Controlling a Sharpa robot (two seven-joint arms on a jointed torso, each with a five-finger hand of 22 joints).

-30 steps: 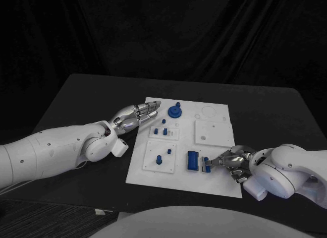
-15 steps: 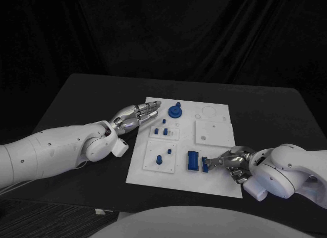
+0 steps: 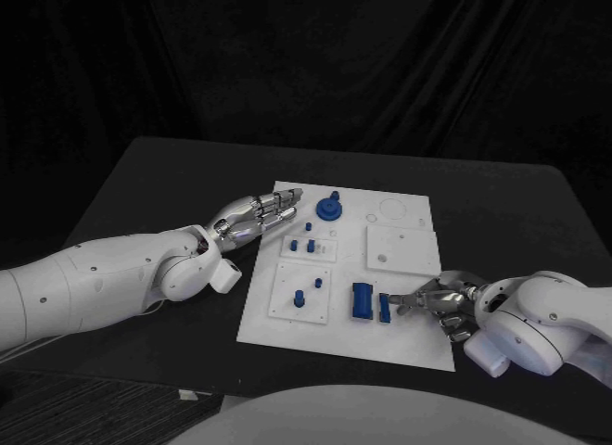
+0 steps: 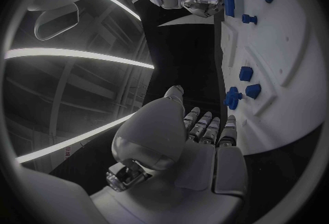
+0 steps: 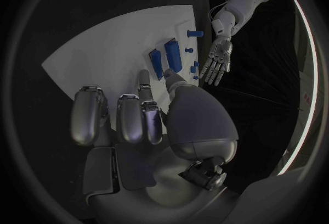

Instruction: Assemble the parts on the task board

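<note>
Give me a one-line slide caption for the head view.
Right robot hand reaches toward blue blocks on the white task board; left robot hand hovers open at its edge.

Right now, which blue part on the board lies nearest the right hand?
The narrow blue bar, near the right hand's fingertips; its wider neighbour lies beyond.

A dark desk stands under everything, its top matte and black. Behind it hangs a black curtain in deep folds, closing off the back of the room.

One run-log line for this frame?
left robot hand: open above task board edge, holding nothing | right robot hand: fingertips near blue part | not assembled
</note>
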